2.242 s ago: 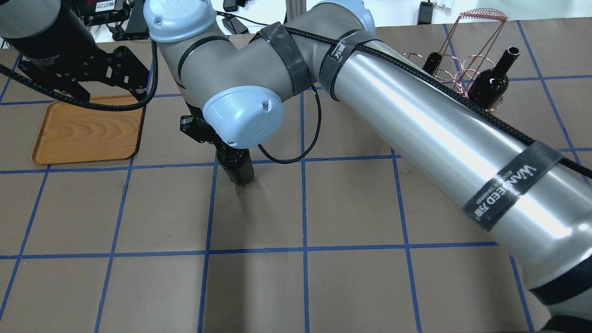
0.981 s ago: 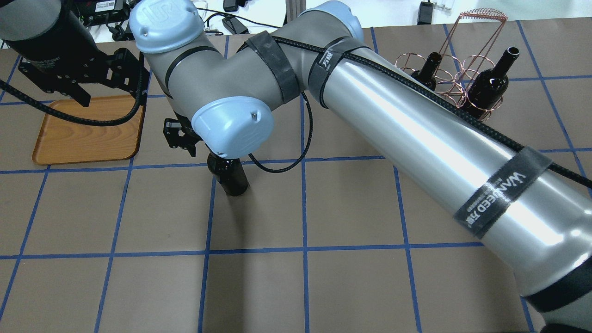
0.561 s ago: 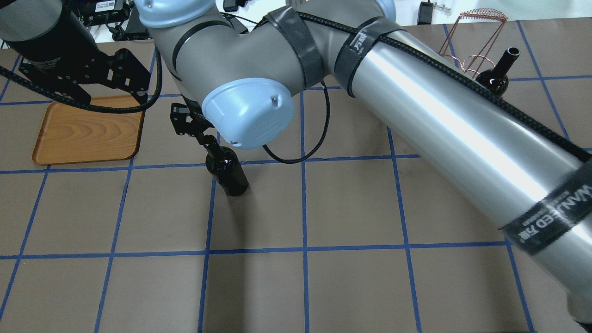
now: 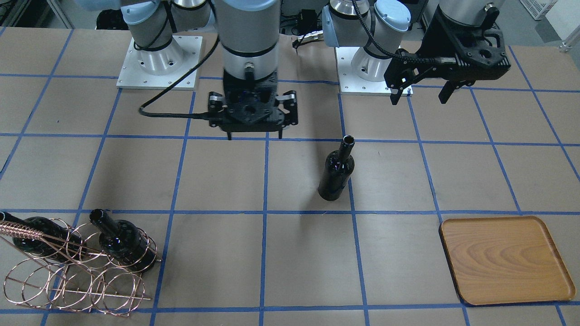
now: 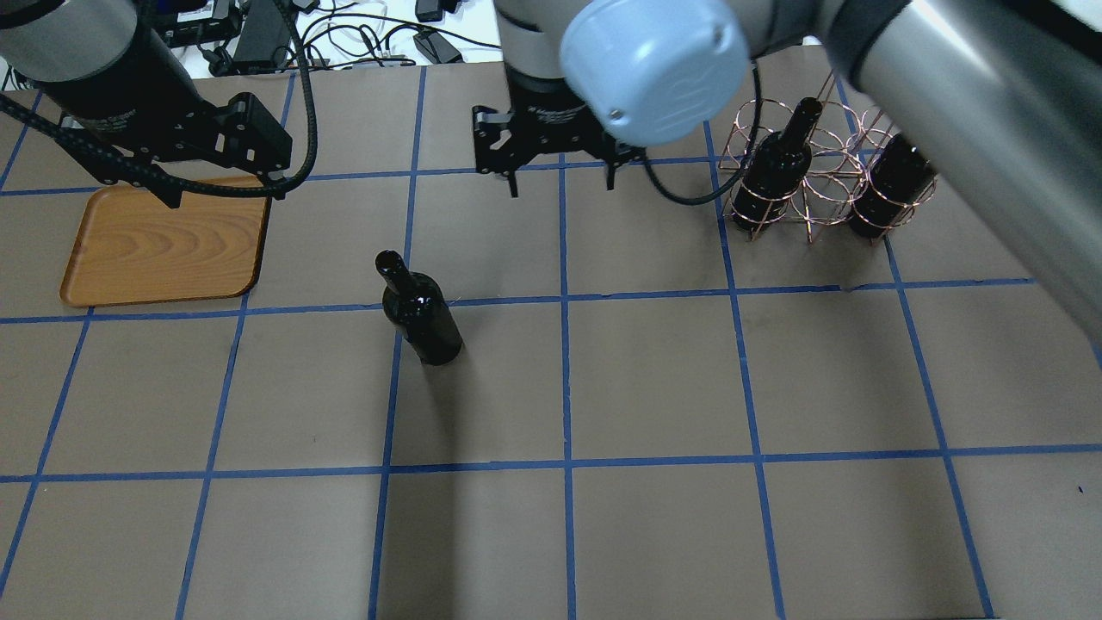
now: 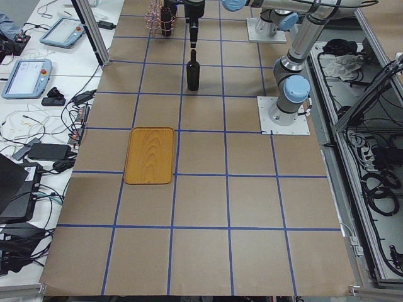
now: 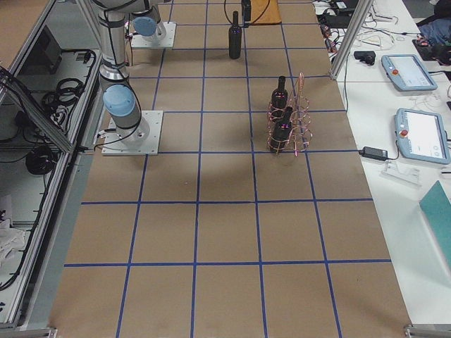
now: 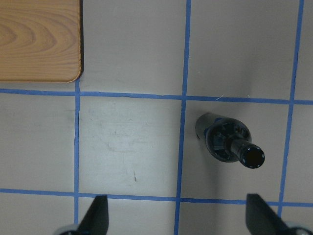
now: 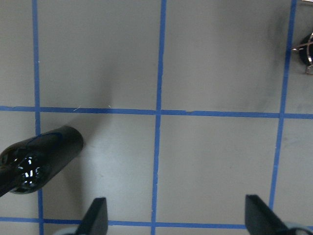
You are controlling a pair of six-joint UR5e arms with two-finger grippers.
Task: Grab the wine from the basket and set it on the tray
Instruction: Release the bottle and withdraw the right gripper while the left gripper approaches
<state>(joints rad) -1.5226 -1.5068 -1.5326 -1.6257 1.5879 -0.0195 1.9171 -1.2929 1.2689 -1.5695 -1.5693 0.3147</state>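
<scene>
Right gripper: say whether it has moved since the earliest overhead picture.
Yes. The right gripper left the wine and shifted to the next blue tape line toward the basket.

Dark wine (image 5: pixel 422 314) stands upright, between wooden tray (image 5: pixel 164 250) and copper basket (image 5: pixel 814 172) (two bottles (image 5: pixel 773 172) inside).

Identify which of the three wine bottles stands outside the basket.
The bottle upright on the table between tray and basket; the other two bottles sit in the basket's rings.

Nothing readable for you here; faint print on the black wrist housing (image 5: pixel 103 116) beside the tray (image 5: pixel 164 250) is too blurred.
</scene>
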